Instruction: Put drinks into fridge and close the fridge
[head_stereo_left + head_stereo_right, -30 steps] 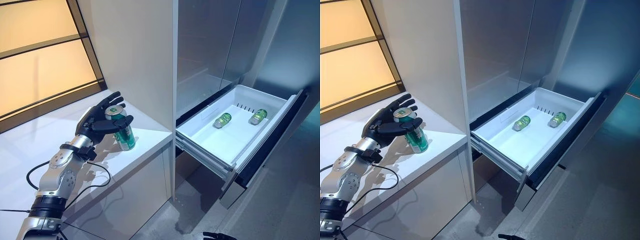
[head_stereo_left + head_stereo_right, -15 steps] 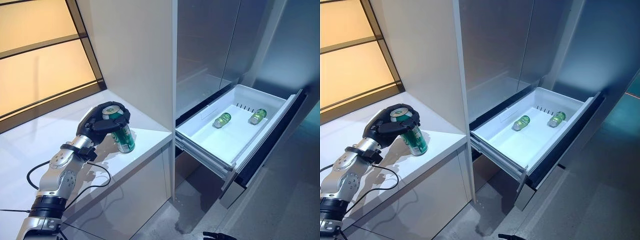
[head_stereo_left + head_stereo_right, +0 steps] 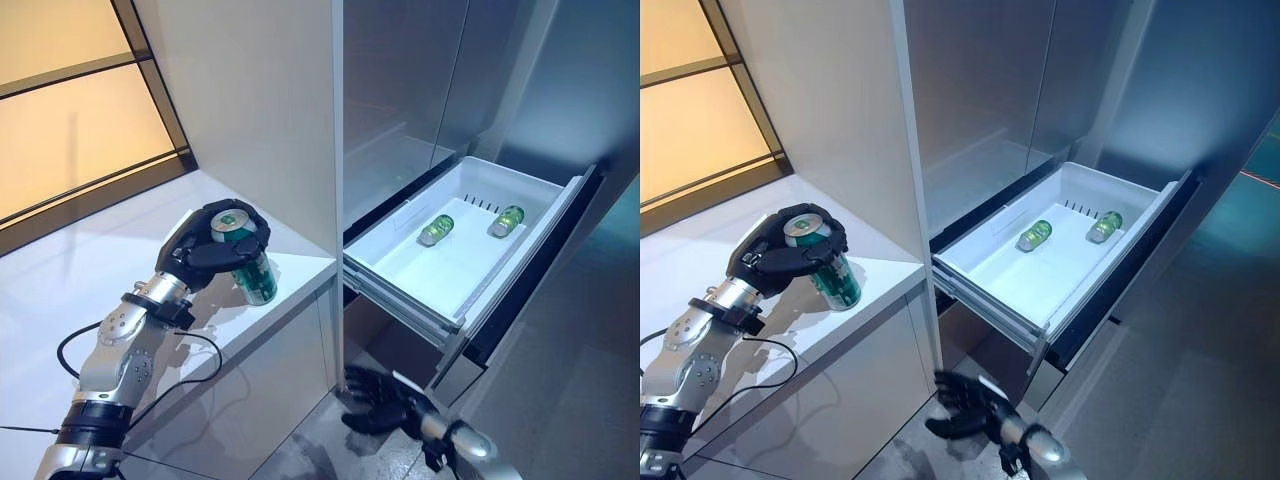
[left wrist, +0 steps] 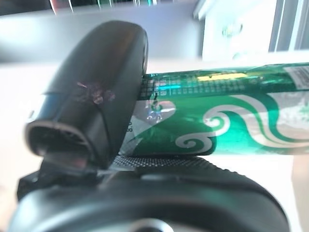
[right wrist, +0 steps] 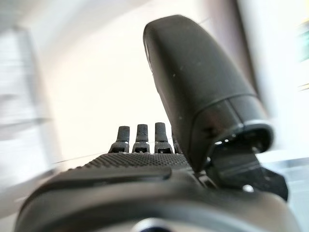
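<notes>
My left hand (image 3: pixel 205 250) is curled over the top of a green can (image 3: pixel 255 280) that stands a little tilted on the white counter (image 3: pixel 60 290), near its right edge. The left wrist view shows the can (image 4: pixel 231 116) pinched under the thumb (image 4: pixel 96 92). The white fridge drawer (image 3: pixel 400 270) is pulled out to the right, with two green cans (image 3: pixel 435 230) (image 3: pixel 506 221) lying at its far end. My right hand (image 3: pixel 385 405) is low, below the drawer's front corner, its fingers (image 5: pixel 140 137) straight and empty.
Grey fridge doors (image 3: pixel 420 80) rise behind the drawer. A white cabinet wall (image 3: pixel 260 100) stands between the counter and the fridge. The dark drawer front (image 3: pixel 540 260) juts out to the right above the grey floor (image 3: pixel 580 400).
My left hand has closed from spread fingers onto the can's top. My right hand has risen into view below the drawer. The camera has shifted slightly.
</notes>
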### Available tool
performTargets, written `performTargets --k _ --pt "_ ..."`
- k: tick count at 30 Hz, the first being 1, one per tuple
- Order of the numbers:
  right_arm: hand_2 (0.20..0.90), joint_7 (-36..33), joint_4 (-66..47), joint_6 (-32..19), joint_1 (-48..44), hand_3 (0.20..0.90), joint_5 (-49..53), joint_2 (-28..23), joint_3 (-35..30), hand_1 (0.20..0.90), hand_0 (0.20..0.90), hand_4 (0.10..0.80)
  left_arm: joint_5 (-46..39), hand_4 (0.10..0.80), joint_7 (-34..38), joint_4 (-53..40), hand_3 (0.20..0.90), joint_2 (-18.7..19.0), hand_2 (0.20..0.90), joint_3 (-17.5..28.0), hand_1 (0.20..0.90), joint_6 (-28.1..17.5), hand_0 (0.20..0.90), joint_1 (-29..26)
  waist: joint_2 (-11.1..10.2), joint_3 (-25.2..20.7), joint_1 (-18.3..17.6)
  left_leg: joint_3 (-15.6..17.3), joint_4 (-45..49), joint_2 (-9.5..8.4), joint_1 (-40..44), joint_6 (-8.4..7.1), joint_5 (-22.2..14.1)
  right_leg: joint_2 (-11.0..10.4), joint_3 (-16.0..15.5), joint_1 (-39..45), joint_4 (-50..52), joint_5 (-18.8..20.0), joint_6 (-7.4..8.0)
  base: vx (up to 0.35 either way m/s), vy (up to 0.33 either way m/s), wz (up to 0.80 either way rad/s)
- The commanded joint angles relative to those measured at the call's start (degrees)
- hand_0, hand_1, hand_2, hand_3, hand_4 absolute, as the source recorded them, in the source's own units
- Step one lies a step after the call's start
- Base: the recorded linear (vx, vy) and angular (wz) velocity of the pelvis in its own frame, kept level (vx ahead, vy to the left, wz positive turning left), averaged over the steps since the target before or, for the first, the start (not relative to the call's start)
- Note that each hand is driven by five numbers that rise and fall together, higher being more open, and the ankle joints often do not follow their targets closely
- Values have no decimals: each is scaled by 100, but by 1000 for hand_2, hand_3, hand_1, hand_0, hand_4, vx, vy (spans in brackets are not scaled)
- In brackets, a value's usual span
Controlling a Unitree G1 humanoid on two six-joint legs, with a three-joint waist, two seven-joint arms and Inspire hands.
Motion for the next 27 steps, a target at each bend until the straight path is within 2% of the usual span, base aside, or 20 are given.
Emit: performTargets --k 1,5,9,19,27 --pt "900 495 -973 -255 -721 900 970 -205 -200 900 900 800 -346 100 -409 -548 200 -30 300 107 300 -1118 300 -483 52 -114 -107 204 102 -130 94 77 -436 120 299 -300 568 -458 185 0 0 0" --pt "900 415 -2036 -109 -1185 900 1359 -358 -200 900 900 800 -314 100 -644 -1173 200 -75 300 -72 300 -1231 300 -401 60 -182 -48 168 103 -152 31 112 -417 116 352 -336 531 -435 166 1 2 -1" --pt "900 350 -2414 -57 -1324 900 1513 -362 -154 900 900 800 -318 100 -822 -1580 200 -82 300 -143 300 -1129 300 -359 50 -216 -19 150 105 -156 18 130 -411 112 367 -338 513 -418 155 2 -1 -2" --pt "900 393 -2690 248 -1662 900 2031 -367 294 900 900 800 -352 100 -1148 -2028 200 -112 300 -610 300 -880 300 -667 6 -224 5 118 120 -169 3 136 -394 114 363 -336 490 -362 141 0 -3 0" --pt "900 602 -2677 512 -1918 900 2444 -377 721 900 900 800 -823 100 -1389 -2104 200 -102 300 -1037 300 -563 300 -1019 -25 -209 10 89 113 -181 8 128 -382 112 345 -332 476 -329 146 0 0 0"
